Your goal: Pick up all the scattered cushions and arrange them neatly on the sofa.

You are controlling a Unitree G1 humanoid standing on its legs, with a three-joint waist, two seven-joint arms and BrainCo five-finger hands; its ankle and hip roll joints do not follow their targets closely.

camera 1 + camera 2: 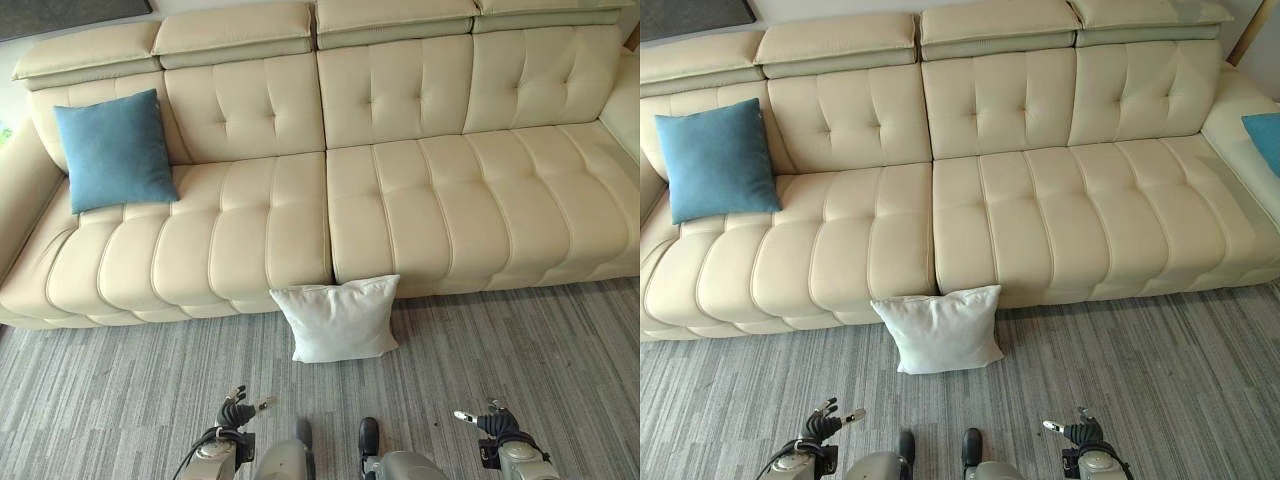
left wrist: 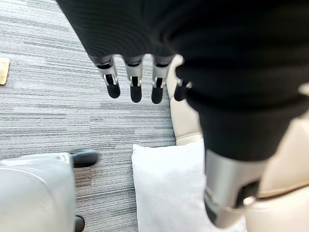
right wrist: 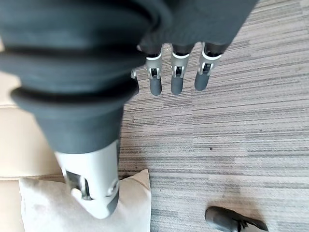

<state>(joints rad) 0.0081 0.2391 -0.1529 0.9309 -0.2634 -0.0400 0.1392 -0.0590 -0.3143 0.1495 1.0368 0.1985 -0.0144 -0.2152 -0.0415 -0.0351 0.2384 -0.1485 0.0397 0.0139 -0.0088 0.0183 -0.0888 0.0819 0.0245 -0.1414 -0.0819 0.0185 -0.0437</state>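
Note:
A white cushion (image 1: 338, 318) stands on the carpet, leaning against the front of the cream sofa (image 1: 420, 210) near its middle. One blue cushion (image 1: 115, 150) rests upright against the backrest on the sofa's left seat. A second blue cushion (image 1: 1266, 140) lies on the sofa's far right arm section. My left hand (image 1: 237, 410) hangs low over the carpet, short of the white cushion and to its left, fingers (image 2: 135, 87) straight and empty. My right hand (image 1: 492, 420) hangs to the cushion's right, fingers (image 3: 176, 77) also straight, holding nothing. Both wrist views catch the white cushion (image 2: 169, 188) (image 3: 58, 212) beside the sofa base.
Grey striped carpet (image 1: 520, 350) runs along the sofa front. The sofa's middle and right seats (image 1: 480, 200) are bare. A small tan piece (image 2: 3, 70) lies on the carpet off to one side. A dark panel (image 1: 70, 14) sits behind the sofa's left end.

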